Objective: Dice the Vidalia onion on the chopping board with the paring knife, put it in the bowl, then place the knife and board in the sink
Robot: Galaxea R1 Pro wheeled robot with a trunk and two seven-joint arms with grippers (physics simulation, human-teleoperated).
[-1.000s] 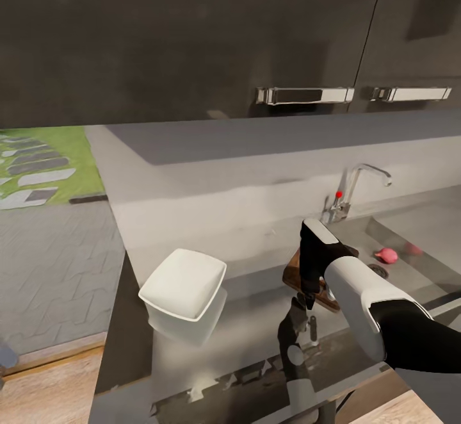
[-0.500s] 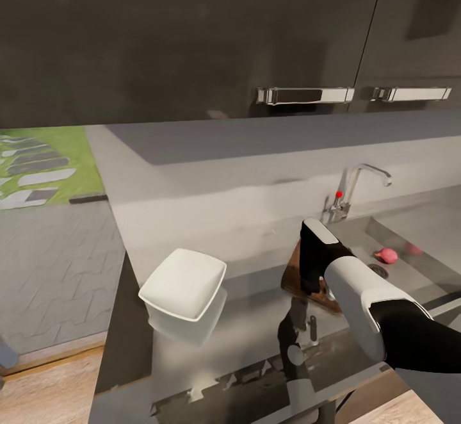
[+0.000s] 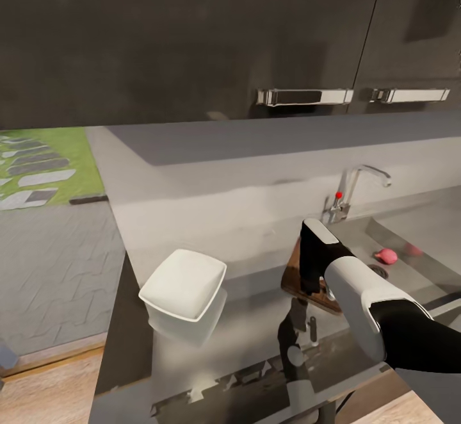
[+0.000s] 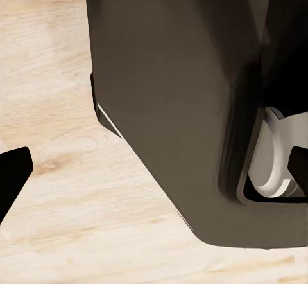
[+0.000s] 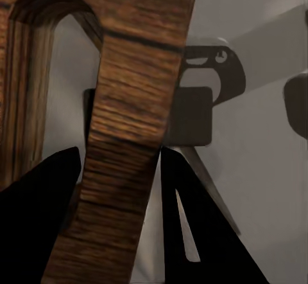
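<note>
- The glossy grey countertop [image 3: 256, 321] mirrors everything on it, and the matte metal sink [image 3: 410, 232] lies at its right end.
- The grained wooden board [image 5: 122, 136] is raised at one end off the counter, beside the sink; judging by that, the board-into-sink step is in hand, calling for a carry rightward and a gentle release.
- The squarish white bowl [image 3: 183, 283] sits well apart.
- The right gripper [image 5: 119, 187] has its dark fingers clamped on the board's handle-slot rim.
- Something small and pink [image 3: 386, 255] lies in the basin.
- Whether the left gripper is parted or closed cannot be told.

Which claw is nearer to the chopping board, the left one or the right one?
Right. The right claw has its fingers on both sides of the chopping board edge. The left claw hangs low over the wood floor.
</note>
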